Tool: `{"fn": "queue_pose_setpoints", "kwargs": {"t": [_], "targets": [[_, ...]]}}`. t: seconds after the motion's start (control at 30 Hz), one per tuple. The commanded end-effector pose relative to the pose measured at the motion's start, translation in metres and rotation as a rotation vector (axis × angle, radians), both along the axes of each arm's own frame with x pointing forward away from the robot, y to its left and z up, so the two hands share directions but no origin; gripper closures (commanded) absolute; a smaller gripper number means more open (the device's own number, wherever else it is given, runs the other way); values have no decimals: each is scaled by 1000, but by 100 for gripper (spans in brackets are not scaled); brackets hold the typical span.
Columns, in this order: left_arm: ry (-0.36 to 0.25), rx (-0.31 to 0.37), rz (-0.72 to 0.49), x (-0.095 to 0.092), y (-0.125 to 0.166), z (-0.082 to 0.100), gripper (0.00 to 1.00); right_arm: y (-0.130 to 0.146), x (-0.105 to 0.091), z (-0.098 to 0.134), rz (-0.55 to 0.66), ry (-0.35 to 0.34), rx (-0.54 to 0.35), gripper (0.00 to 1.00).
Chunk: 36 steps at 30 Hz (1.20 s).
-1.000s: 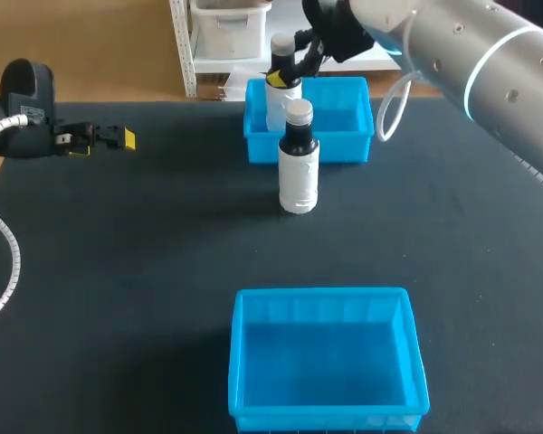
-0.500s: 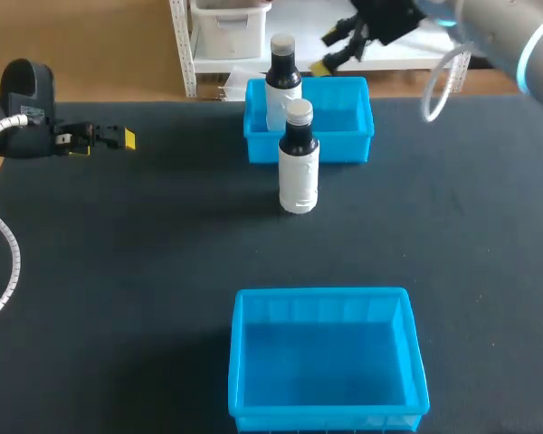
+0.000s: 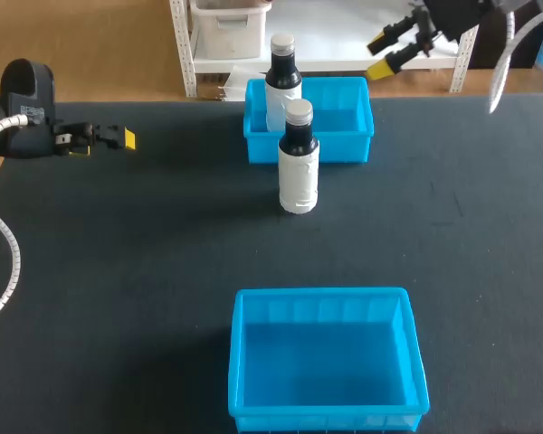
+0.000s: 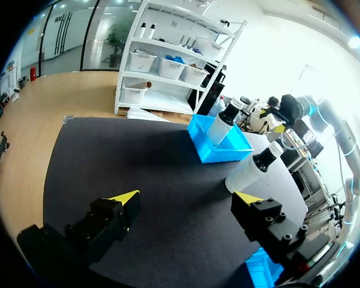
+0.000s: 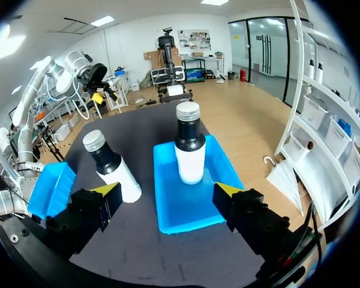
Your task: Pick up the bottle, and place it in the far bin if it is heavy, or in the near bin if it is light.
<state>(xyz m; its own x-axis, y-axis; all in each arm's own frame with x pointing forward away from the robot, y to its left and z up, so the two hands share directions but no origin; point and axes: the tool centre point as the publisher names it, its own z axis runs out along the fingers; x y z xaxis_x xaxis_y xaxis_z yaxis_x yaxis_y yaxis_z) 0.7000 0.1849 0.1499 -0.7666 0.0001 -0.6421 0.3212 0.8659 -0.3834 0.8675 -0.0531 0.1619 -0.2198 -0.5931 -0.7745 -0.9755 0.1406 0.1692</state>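
The far blue plastic bin sits against the far edge of the black table mat. The near blue plastic bin sits at the near edge. Both lie about the middle of the table's width, well apart, with bare mat between them. A dark bottle with a white label and silver cap stands upright on the mat, just in front of the far bin's front wall. A second bottle of the same kind stands upright inside the far bin, at its left end. Broad strips of mat lie open on either side of bins and bottles. The left gripper hangs over the mat's left edge, fingers spread, gripping nothing. The right gripper is raised beyond the far edge, to the right of the far bin, fingers spread wide and holding nothing.
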Motion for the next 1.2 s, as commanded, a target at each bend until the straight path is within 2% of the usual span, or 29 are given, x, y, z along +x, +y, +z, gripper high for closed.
{"fn": "queue_pose_setpoints", "kwargs": {"t": [0.03, 0.33, 0.63, 0.83, 1.2], "targets": [[0, 0, 0, 0, 0, 0, 0, -7, -34, 2, -69, -55, 17, 0], [0, 0, 0, 0, 0, 0, 0, 14, -75, -3, -94, -99, 40, 0], [0, 0, 0, 0, 0, 0, 0, 42, -103, -26, -106, -84, 72, 0], [0, 0, 0, 0, 0, 0, 0, 59, -110, -29, -81, -93, 82, 0], [0, 0, 0, 0, 0, 0, 0, 91, -109, -31, -20, -121, 100, 0]]}}
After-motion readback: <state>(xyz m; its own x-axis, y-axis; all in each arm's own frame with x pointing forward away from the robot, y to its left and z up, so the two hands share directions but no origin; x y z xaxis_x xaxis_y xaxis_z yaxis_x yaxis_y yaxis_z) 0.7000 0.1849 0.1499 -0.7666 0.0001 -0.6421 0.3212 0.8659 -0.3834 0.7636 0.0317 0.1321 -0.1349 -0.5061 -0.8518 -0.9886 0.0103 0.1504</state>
